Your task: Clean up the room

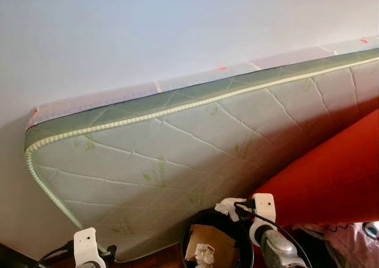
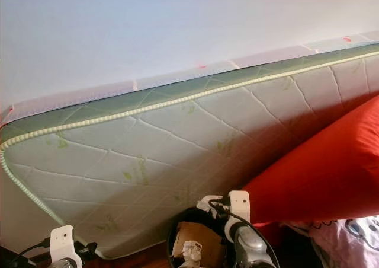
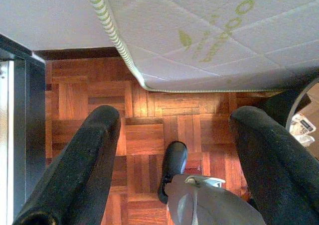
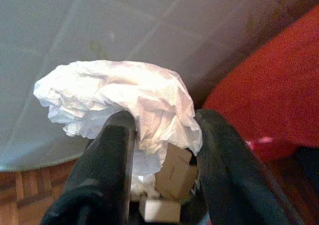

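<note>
My right gripper [image 4: 159,135] is shut on a crumpled white tissue [image 4: 119,98], held above the black trash bin [image 1: 188,235]. The same tissue [image 1: 228,207] pokes out past my right wrist over the bin's far rim. Inside the bin lie a brown cardboard box [image 1: 207,241] and scraps of white paper [image 1: 205,255]. My left gripper [image 3: 172,135] hangs open over the parquet floor [image 3: 144,135] with nothing between its fingers. Its white wrist [image 1: 86,244] is low at the left.
A quilted white and green mattress [image 1: 177,155] leans on its side against the white wall [image 1: 148,31]. A big red cushion [image 1: 331,179] rests against it on the right. A dark door frame [image 3: 25,130] stands beside the left gripper. A black shoe [image 3: 172,170] is on the floor.
</note>
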`<state>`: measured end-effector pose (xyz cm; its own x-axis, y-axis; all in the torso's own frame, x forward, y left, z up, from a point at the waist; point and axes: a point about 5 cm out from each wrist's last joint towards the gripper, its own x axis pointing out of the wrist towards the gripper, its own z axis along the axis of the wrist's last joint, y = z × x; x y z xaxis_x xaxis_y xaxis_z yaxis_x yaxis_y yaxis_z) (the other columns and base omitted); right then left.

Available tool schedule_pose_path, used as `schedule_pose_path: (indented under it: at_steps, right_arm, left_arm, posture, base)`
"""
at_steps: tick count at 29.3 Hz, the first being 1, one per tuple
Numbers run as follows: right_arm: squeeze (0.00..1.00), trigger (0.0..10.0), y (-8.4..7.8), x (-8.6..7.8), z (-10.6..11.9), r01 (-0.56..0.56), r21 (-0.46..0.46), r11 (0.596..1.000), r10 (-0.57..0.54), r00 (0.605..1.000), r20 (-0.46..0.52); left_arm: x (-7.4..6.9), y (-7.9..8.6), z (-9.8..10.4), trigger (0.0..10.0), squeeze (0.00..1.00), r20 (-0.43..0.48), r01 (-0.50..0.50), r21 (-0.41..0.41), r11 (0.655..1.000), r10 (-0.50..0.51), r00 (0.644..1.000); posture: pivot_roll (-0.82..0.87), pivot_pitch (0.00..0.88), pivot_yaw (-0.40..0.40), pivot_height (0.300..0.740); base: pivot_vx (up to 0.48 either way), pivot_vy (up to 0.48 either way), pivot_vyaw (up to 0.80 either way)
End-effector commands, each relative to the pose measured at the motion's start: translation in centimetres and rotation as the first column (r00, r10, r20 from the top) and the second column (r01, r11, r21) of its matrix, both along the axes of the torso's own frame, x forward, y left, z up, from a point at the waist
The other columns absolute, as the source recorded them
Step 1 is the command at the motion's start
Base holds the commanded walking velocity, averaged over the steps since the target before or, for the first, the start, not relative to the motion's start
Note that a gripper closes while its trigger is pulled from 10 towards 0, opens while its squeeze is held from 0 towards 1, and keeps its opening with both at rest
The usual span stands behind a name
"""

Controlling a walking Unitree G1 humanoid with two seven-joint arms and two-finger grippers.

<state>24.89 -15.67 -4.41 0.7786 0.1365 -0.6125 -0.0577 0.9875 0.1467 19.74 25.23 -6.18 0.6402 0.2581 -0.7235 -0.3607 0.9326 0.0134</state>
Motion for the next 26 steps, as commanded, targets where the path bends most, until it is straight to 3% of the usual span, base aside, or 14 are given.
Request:
schedule_pose_path:
  at_steps: [1, 5, 12, 18, 26]
  right_arm:
    - [1.0, 10.0, 0.0, -0.3, -0.2, 0.001, -0.005, 1.0, -0.001, 1.0, -0.021]
    - [1.0, 10.0, 0.9, -0.5, -0.5, -0.016, -0.01, 1.0, 0.015, 0.999, -0.043]
    - [1.0, 10.0, 1.0, -1.0, -0.9, -0.029, -0.02, 0.999, 0.028, 0.997, -0.066]
    - [1.0, 10.0, 0.0, -1.1, -0.9, 0.026, 0.001, 1.0, -0.026, 0.997, -0.07]
    - [1.0, 10.0, -1.3, -0.8, -0.7, 0.056, -0.051, 0.997, -0.059, 0.996, -0.067]
  left_arm:
    - [-0.3, 0.0, -0.2, 10.0, 0.0, -0.027, 0.011, 0.003, 1.0, -0.011, 1.0]
    - [-0.3, 0.0, -0.2, 10.0, 0.0, -0.027, 0.01, 0.003, 1.0, -0.01, 1.0]
    - [-0.3, 0.0, -0.2, 10.0, 0.0, -0.027, 0.01, 0.002, 1.0, -0.01, 1.0]
    - [-0.3, 0.0, -0.2, 10.0, 0.0, -0.028, 0.011, 0.003, 1.0, -0.01, 1.0]
    - [-0.3, 0.0, -0.2, 10.0, 0.0, -0.028, 0.01, 0.002, 1.0, -0.01, 1.0]
  posture:
    - [0.16, 0.019, -0.042, 0.74]
    - [0.16, 0.019, -0.041, 0.74]
    - [0.17, 0.019, -0.041, 0.74]
    - [0.16, 0.02, -0.041, 0.74]
    - [0.17, 0.022, -0.041, 0.74]
  base:
    - [0.0, 0.0, 0.0]
    - [0.0, 0.0, 0.0]
    - [0.0, 0.0, 0.0]
    - [0.0, 0.0, 0.0]
    - [0.0, 0.0, 0.0]
